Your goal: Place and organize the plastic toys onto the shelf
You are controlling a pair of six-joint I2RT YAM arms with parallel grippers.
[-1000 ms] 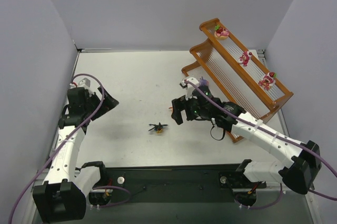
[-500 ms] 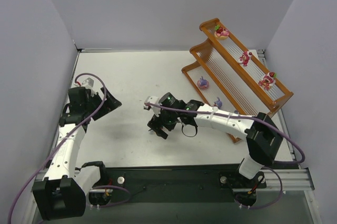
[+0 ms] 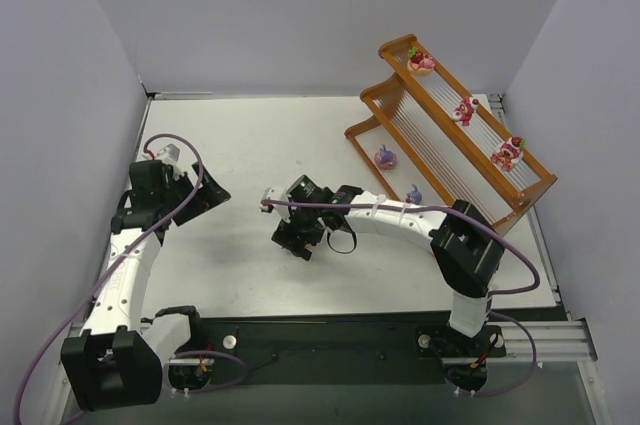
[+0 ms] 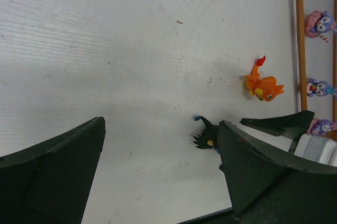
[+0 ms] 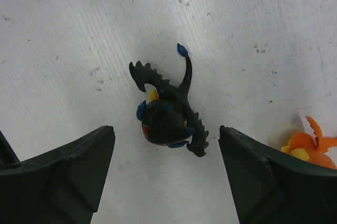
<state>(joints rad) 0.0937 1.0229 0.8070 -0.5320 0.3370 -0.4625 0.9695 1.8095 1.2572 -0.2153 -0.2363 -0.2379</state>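
Observation:
A black winged toy point(image 5: 166, 113) lies on the white table, directly between the spread fingers of my right gripper point(image 5: 166, 132), which is open and touches nothing. In the top view that gripper point(image 3: 295, 237) hovers mid-table and hides the toy. An orange toy point(image 5: 308, 147) sits just to its right. The left wrist view shows the black toy point(image 4: 205, 137) and the orange toy point(image 4: 263, 84) too. My left gripper point(image 3: 205, 195) is open and empty at the table's left. The orange-brown shelf point(image 3: 380, 95) holds pink toys point(image 3: 464, 110) on its top tier and purple toys point(image 3: 385, 157) on its lowest.
Grey walls close in the table on three sides. The shelf stands diagonally at the back right. My right arm point(image 3: 400, 217) stretches across the middle of the table. The black base rail point(image 3: 330, 340) runs along the near edge.
My right arm swung left from beside the shelf to above the black winged toy, jaws staying open. The left arm barely shifted.

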